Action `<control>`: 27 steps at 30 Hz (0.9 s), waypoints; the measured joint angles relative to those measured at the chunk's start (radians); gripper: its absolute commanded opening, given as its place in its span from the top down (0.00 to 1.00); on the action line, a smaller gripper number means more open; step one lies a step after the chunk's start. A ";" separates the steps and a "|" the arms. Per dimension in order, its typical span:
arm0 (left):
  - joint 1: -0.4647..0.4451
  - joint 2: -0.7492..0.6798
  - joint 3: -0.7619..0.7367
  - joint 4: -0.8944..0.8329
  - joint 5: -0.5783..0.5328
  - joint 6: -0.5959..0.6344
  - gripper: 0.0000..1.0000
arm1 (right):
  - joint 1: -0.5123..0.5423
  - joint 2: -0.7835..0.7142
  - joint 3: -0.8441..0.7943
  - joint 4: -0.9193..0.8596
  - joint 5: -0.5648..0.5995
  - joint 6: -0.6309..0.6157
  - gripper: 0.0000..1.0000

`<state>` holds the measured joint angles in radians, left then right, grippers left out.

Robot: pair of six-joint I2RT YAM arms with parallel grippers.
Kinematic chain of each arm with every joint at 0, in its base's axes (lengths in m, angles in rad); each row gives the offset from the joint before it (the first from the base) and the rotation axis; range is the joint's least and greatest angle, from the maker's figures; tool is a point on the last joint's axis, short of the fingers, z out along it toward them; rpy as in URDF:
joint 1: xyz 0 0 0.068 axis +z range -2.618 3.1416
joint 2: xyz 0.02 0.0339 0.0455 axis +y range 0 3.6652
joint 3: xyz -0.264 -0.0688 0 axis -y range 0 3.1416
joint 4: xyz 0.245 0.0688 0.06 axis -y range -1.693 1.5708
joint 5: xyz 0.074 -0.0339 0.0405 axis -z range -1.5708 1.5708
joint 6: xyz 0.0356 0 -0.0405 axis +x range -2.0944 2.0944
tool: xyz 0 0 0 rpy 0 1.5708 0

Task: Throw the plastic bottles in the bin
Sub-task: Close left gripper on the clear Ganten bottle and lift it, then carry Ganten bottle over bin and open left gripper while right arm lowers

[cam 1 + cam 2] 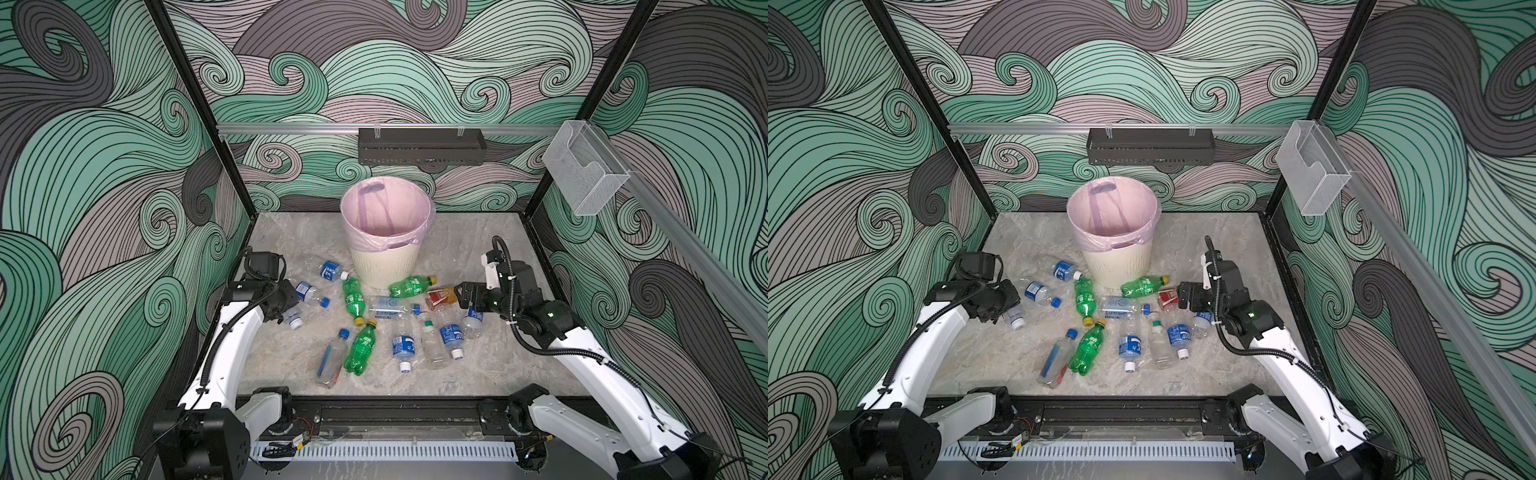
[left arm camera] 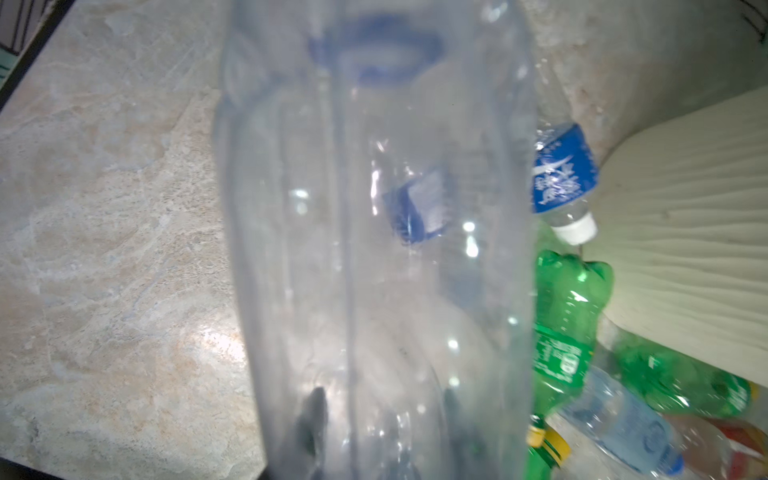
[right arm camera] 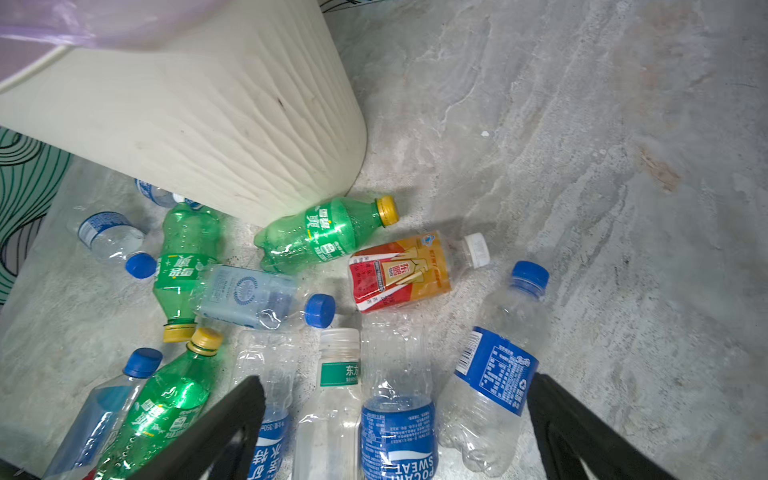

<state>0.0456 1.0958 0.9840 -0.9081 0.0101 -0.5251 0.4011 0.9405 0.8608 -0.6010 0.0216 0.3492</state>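
Several plastic bottles lie scattered on the marble table in front of the bin (image 1: 386,266), a cream ribbed wastebasket with a pink liner (image 1: 1113,208). My left gripper (image 1: 287,309) is shut on a clear bottle (image 2: 374,249) with a white cap (image 1: 296,323). That bottle fills the left wrist view, and the dark fingers (image 2: 316,415) show through it. My right gripper (image 3: 395,384) is open, hovering over clear blue-labelled bottles (image 3: 397,428). Just beyond it lies the orange, red-labelled bottle (image 3: 401,270), next to a green bottle (image 1: 411,286).
A black perforated tray (image 1: 422,146) hangs on the back rail. On the right rail sits a whitish mesh basket (image 1: 582,174). Black frame posts and patterned walls close in the table. More green bottles (image 1: 354,300) (image 1: 361,349) lie mid-table.
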 measured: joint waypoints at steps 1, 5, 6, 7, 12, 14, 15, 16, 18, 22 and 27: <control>0.000 -0.003 0.018 -0.013 0.019 0.022 0.69 | -0.002 -0.002 -0.005 -0.003 0.006 0.004 0.02; 0.000 -0.007 0.093 -0.068 0.101 0.116 0.68 | -0.020 -0.002 -0.039 -0.011 0.037 0.037 0.02; 0.000 -0.007 0.113 -0.082 0.122 0.138 0.68 | -0.026 0.000 -0.047 -0.016 0.043 0.047 0.02; 0.000 -0.007 0.130 -0.092 0.140 0.154 0.68 | -0.032 0.001 -0.055 -0.019 0.049 0.055 0.02; -0.003 -0.008 0.229 -0.113 0.232 0.215 0.65 | -0.064 0.008 -0.095 -0.039 0.054 0.095 0.02; -0.009 -0.004 0.278 -0.107 0.272 0.224 0.64 | -0.071 0.007 -0.105 -0.046 0.054 0.105 0.02; -0.013 0.005 0.311 -0.108 0.288 0.224 0.64 | -0.074 0.006 -0.106 -0.048 0.054 0.108 0.02; -0.022 0.029 0.369 -0.106 0.306 0.224 0.65 | -0.076 0.003 -0.109 -0.048 0.054 0.110 0.02; -0.051 0.100 0.505 -0.094 0.331 0.219 0.64 | -0.080 -0.007 -0.112 -0.049 0.053 0.116 0.02; -0.166 0.355 0.909 -0.047 0.343 0.190 0.48 | -0.084 -0.024 -0.114 -0.050 0.050 0.126 0.02; -0.297 0.726 1.456 -0.015 0.340 0.141 0.13 | -0.088 -0.024 -0.125 -0.051 0.047 0.145 0.02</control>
<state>-0.2516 1.8221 2.4405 -0.9234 0.3496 -0.3840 0.3134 0.9161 0.7357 -0.6525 0.0685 0.4946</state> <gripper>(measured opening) 0.762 0.978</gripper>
